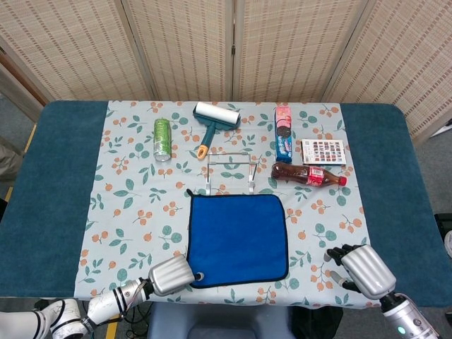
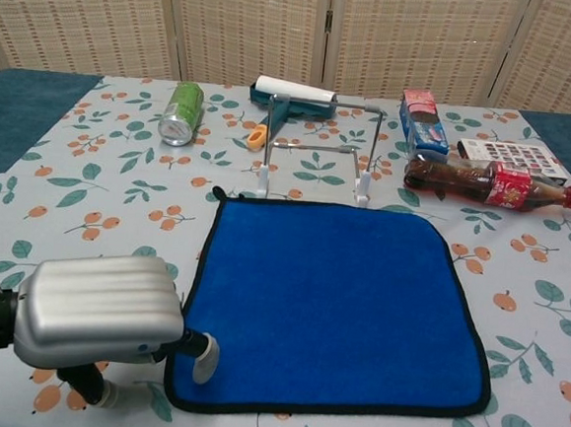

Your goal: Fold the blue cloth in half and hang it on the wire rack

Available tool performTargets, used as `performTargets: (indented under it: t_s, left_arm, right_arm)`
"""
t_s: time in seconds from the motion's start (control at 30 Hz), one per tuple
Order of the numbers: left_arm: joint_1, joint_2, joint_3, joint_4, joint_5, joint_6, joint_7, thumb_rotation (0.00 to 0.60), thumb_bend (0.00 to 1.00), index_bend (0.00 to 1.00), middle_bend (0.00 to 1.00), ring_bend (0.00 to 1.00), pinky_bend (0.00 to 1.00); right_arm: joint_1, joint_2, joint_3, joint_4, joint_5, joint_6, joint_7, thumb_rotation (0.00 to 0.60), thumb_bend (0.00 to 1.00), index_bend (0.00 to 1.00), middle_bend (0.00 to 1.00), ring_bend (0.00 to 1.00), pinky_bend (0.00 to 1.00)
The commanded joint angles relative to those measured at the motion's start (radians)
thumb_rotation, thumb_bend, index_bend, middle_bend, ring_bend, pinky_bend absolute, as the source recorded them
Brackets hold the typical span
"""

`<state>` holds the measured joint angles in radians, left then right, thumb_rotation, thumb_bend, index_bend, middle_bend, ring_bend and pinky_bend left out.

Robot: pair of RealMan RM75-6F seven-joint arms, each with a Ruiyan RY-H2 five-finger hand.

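The blue cloth (image 1: 237, 240) is lying totally flat and unfolded on the flowery tablecloth (image 1: 127, 205), roughly square, bright blue with a thin black trim all the way round and a tiny black loop sticking out at its far left corner. It sits right in front of the wire rack (image 1: 230, 169), which stands upright just behind the cloth's far edge, not touching it as far as I can see. The left hand (image 2: 100, 313) is down at the near left corner of the cloth, one fingertip resting on the trim there and another finger low beside the edge; whether it's actually pinching the fabric, can't tell. The right hand (image 1: 361, 270) is off to the right near the table's front edge, well clear of the cloth, fingers loosely curled and holding nothing. Behind the rack there's a green can (image 1: 162, 138), a lint roller (image 1: 214, 121), a cookie box (image 1: 284, 131), a cola bottle (image 1: 308, 174) lying on its side and a small card (image 1: 323, 152).
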<state>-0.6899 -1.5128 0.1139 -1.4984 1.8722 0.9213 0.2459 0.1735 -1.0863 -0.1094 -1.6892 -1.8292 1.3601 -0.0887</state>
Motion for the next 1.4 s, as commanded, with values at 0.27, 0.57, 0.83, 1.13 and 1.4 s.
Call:
performTargets:
  t_s: [0.27, 0.57, 0.83, 1.13, 1.4]
  left_arm:
    - [-0.009, -0.028, 0.001, 0.011, -0.030, -0.002, 0.013, 0.600, 0.31, 0.40, 0.96, 0.92, 1.00]
    - [-0.012, -0.047, 0.001, 0.019, -0.062, -0.007, 0.031, 0.600, 0.31, 0.40, 0.96, 0.92, 1.00]
    - [-0.021, -0.069, -0.006, 0.026, -0.083, -0.007, 0.022, 0.600, 0.31, 0.40, 0.96, 0.92, 1.00]
    - [-0.038, -0.083, -0.010, 0.028, -0.106, -0.021, 0.013, 0.600, 0.31, 0.43, 0.96, 0.92, 1.00]
    - [-0.047, -0.089, -0.008, 0.028, -0.114, -0.015, -0.022, 0.600, 0.32, 0.47, 0.96, 0.93, 1.00]
  right_arm:
    - [-0.001, 0.001, -0.005, 0.004, 0.005, 0.006, 0.005, 0.600, 0.29, 0.45, 0.58, 0.57, 0.73]
    - [-0.001, -0.001, -0.007, 0.009, 0.011, 0.008, 0.012, 0.600, 0.29, 0.45, 0.58, 0.57, 0.73]
    - [-0.003, -0.004, -0.009, 0.016, 0.014, 0.014, 0.019, 0.600, 0.29, 0.45, 0.58, 0.58, 0.73]
    - [-0.009, -0.006, -0.011, 0.025, 0.019, 0.025, 0.029, 0.600, 0.29, 0.45, 0.58, 0.58, 0.73]
    - [-0.007, -0.008, -0.010, 0.031, 0.022, 0.027, 0.038, 0.600, 0.29, 0.45, 0.58, 0.58, 0.73]
